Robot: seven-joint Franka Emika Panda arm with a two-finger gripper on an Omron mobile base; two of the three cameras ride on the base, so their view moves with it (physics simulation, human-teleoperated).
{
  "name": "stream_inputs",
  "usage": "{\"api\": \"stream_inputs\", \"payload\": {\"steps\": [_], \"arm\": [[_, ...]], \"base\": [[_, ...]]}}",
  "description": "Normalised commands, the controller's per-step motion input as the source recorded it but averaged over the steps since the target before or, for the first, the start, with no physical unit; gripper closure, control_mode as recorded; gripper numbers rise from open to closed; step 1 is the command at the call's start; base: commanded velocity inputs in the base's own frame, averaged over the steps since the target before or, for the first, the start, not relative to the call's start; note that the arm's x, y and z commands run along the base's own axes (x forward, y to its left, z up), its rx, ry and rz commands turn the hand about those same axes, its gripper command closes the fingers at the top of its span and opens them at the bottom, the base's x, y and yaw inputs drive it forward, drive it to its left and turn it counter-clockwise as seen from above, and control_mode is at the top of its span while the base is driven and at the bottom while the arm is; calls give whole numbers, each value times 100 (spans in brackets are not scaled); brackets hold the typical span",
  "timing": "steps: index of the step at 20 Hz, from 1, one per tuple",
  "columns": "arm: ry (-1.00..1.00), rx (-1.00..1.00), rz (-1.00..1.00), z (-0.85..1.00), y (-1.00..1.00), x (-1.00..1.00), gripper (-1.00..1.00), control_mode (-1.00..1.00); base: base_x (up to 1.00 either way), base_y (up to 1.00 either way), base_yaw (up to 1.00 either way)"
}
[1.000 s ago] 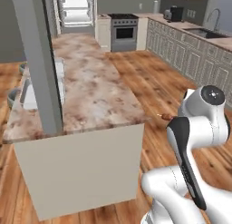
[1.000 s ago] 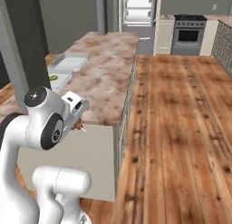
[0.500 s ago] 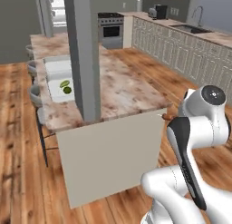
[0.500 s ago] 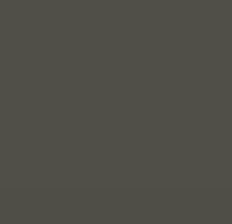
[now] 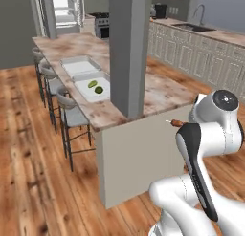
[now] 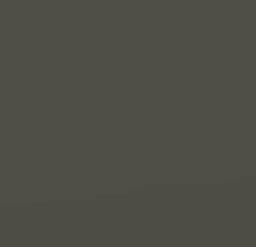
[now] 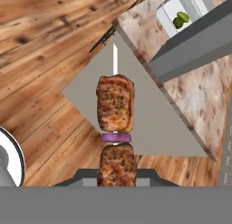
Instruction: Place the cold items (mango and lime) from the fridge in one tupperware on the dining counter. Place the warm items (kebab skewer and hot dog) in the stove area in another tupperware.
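On the desk (image 5: 158,94) at left we count two tupperware trays, the nearer tupperware (image 5: 106,94) holding one mango (image 5: 92,83) and one lime (image 5: 99,90). Right, our end effector (image 7: 116,175) pinches one kebab skewer (image 7: 116,128); the grey pillar (image 5: 129,48) could snag its tip.

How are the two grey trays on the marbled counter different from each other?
The nearer shallow pale grey tray holds two small green fruits, a paler yellow-green one and a darker green one; the farther pale grey tray holds nothing. The nearer tray sits beside the grey pillar; the farther one lies further along the brown-and-cream marbled counter. Both share the same rectangular shape, raised rim and colour, and lie flat side by side.
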Motion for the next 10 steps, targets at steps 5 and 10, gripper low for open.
{"api": "stream_inputs", "payload": {"steps": [5,10], "arm": [[0,0,0,0,0,0,100,100],[0,0,0,0,0,0,100,100]], "base": [[-8,100,-28],[12,100,-28]]}}
